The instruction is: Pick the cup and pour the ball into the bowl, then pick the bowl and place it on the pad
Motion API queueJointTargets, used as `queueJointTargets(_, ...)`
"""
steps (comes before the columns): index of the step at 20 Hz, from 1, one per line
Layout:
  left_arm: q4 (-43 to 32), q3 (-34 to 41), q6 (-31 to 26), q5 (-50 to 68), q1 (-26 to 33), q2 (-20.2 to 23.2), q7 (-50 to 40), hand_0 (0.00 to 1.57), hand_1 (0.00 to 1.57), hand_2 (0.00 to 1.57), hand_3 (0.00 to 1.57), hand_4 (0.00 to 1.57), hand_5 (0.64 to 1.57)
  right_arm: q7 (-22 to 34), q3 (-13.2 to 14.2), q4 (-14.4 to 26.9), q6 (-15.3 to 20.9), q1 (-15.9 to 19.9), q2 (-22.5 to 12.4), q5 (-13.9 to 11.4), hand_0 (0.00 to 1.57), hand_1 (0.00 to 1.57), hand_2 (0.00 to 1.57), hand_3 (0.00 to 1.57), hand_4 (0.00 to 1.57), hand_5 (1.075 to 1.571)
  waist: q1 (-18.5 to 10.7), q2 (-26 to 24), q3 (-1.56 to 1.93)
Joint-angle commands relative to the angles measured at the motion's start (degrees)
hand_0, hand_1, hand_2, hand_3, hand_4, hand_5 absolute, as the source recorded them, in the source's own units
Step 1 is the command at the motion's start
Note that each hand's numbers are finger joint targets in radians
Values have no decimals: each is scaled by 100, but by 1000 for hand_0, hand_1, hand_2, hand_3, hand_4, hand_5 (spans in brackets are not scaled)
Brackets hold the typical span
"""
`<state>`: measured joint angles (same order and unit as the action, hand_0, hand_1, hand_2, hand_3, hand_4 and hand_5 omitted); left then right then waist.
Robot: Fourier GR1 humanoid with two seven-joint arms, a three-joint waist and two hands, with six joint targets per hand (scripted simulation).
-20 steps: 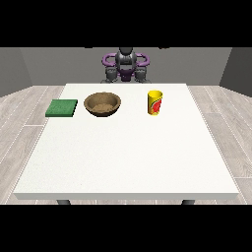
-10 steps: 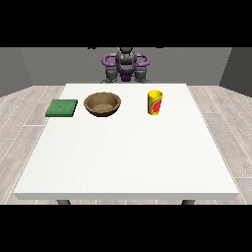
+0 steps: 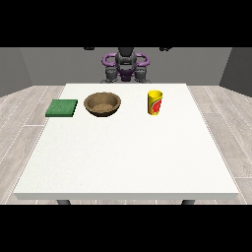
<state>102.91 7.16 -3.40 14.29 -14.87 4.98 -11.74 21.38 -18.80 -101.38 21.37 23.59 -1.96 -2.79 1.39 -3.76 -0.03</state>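
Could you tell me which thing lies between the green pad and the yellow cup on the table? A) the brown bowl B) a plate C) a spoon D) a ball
A: the brown bowl sits between the green pad and the yellow cup.

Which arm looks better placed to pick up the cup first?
Probably the robot's left arm: the yellow cup stands at the view's right, the robot's left side, while the bowl and green pad lie towards its right.
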Motion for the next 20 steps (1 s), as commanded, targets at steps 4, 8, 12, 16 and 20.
queueJointTargets(4, -799, 512, 222, -724, -1138, 600, 939, 0, 0, 0, 0, 0, 1459, -644, 218, -174, -578, 299, -140, 326, 0, 0, 0, 0, 0, 1568, 661, 1370, 5)
queueJointTargets(8, -1641, 680, -244, -612, -609, 583, 2170, 0, 0, 0, 0, 0, 1434, -802, 374, -445, -583, 307, -175, 231, 0, 0, 0, 0, 0, 1566, 626, 1677, -2)
queueJointTargets(12, -2551, 852, -209, -762, -527, 569, 2929, 0, 0, 0, 0, 0, 1417, -701, 421, -777, -859, 56, -277, 405, 0, 0, 0, 0, 0, 1569, 804, 1650, -1)
queueJointTargets(16, -3330, 929, -573, -609, -829, 717, 3475, 0, 0, 0, 0, 0, 1400, -403, 1179, -685, -954, 595, -521, 593, 0, 0, 0, 0, 0, 1567, 605, 1753, -1)
queueJointTargets(20, -4212, 1184, -747, -652, -694, 985, 4091, 0, 0, 0, 0, 0, 1409, -75, 1199, -1099, -1111, 325, -625, 704, 0, 0, 0, 0, 0, 1569, 729, 1569, -3)
